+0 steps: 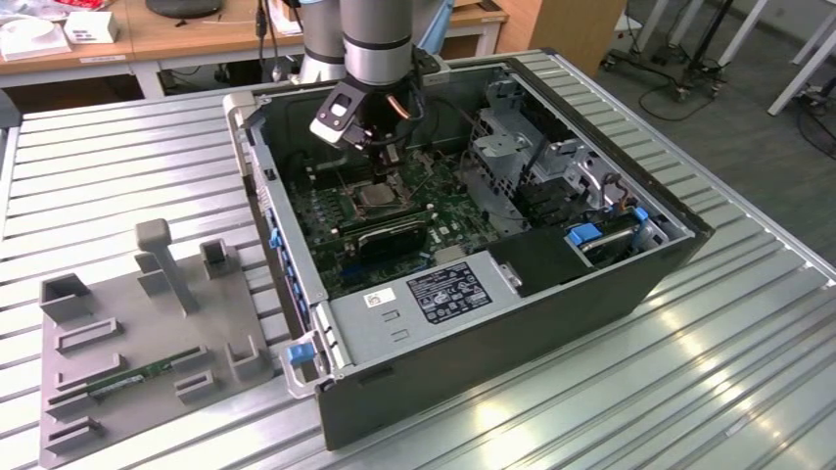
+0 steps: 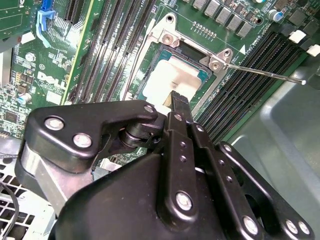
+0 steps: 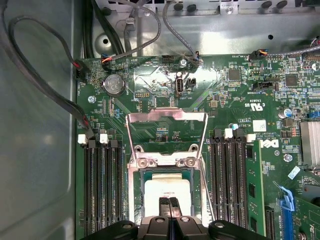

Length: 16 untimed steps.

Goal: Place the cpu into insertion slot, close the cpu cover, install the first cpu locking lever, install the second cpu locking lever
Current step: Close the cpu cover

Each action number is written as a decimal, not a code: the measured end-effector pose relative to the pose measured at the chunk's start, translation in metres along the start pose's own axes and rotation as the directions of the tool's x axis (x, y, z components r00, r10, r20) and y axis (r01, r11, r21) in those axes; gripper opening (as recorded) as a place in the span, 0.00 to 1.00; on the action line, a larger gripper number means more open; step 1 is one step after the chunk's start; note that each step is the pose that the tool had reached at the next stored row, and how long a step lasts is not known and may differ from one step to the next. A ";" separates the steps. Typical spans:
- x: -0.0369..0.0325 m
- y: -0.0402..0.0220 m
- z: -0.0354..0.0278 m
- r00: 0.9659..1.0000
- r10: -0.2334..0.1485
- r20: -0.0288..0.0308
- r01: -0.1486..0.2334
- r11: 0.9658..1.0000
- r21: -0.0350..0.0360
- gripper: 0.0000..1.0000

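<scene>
Find the cpu [image 3: 167, 186] lying flat inside the insertion slot [image 3: 135, 197], pale metal top up, edges square w/ the silvery rim, so reckon step 1 done or v. nearly so. Over one edge of it, in the first wrist view, see the gripper [image 3: 168, 201] w/ jaws clenched tight together, nothing visible btwn them; can't tell if touching the cpu or hanging just above. Same story in the second wrist view, w/ the tip ending over the cpu's edge. Beyond the cpu, see the cpu cover [image 3: 166, 118] swung up on its hinge, green board showing thru the cut-out, i.e. not closed. In the second wrist view, make out one locking lever [image 2: 265, 74] sticking out free as a thin rod from the socket corner, crossing over the memory slots [image 2: 245, 100], not hooked down; can't place the other lever for certain. So approx one step of four behind; cover plus both levers left. Further out, see the motherboard [image 1: 327, 211] inside the open pc case [image 1: 549, 333] at centre of the exterior view, arm [image 1: 379, 39] standing over it at upper centre. Case resting on the ribbed metal desk [image 1: 117, 166], w/ a grey parts fixture [image 1: 144, 323] at lower left of that frame.
</scene>
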State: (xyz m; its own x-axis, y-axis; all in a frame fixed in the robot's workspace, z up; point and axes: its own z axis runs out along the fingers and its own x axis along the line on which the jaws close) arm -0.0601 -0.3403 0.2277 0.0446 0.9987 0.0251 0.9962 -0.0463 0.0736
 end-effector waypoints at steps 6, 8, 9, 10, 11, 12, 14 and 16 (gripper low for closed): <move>0.0000 0.0000 -0.0002 1.000 0.000 0.000 0.000 1.000 0.000 0.11; 0.0000 0.0000 -0.0010 1.000 0.000 0.001 0.000 1.000 0.000 0.11; 0.0000 0.0001 -0.0018 1.000 0.000 0.000 0.000 1.000 0.000 0.11; 0.0001 0.0002 -0.0026 1.000 0.000 0.000 0.000 1.000 0.000 0.11; 0.0001 0.0002 -0.0037 1.000 0.000 0.000 0.000 1.000 0.000 0.11; 0.0001 0.0003 -0.0048 1.000 0.000 0.000 0.000 1.000 0.000 0.11; 0.0002 0.0005 -0.0073 1.000 0.000 0.000 0.000 1.000 0.000 0.11; 0.0003 0.0007 -0.0099 1.000 0.000 0.000 0.000 1.000 0.000 0.11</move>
State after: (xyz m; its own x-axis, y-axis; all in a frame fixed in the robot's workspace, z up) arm -0.0601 -0.3403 0.2376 0.0446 0.9987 0.0251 0.9962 -0.0463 0.0736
